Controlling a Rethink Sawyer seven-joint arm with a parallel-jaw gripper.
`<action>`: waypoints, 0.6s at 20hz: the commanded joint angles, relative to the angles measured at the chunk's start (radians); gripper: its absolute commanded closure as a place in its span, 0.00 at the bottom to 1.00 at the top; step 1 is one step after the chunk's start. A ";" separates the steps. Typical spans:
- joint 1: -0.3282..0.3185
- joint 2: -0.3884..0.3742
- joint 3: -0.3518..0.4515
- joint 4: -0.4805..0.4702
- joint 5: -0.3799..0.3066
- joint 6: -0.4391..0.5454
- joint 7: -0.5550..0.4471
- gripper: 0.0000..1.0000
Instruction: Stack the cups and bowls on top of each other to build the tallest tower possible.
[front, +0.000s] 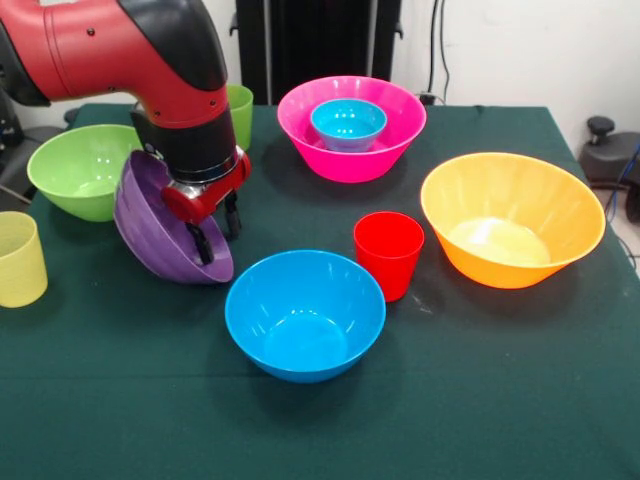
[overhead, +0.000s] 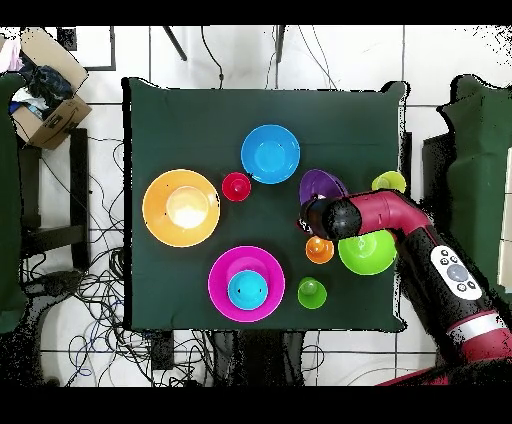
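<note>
Claw (front: 216, 232) is open around the rim of the tilted purple bowl (front: 150, 225), which looks light but slick w/ thin glossy plastic, so imo pinch the rim firmly.

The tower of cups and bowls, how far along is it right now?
Barely begun. Done: only the small blue bowl sits nested in the pink bowl. At hand: the gripper has its fingers over the rim of the purple bowl, which is tilted up. Left: the large blue bowl, orange bowl, lime green bowl and the red cup and pale yellow cup stand apart on the table.
</note>
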 joint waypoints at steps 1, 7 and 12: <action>0.031 0.013 -0.031 -0.071 -0.102 -0.027 -0.310 0.00; 0.033 -0.019 -0.029 -0.045 -0.087 -0.002 -0.305 0.00; 0.036 -0.050 -0.028 -0.022 -0.072 0.015 -0.290 0.00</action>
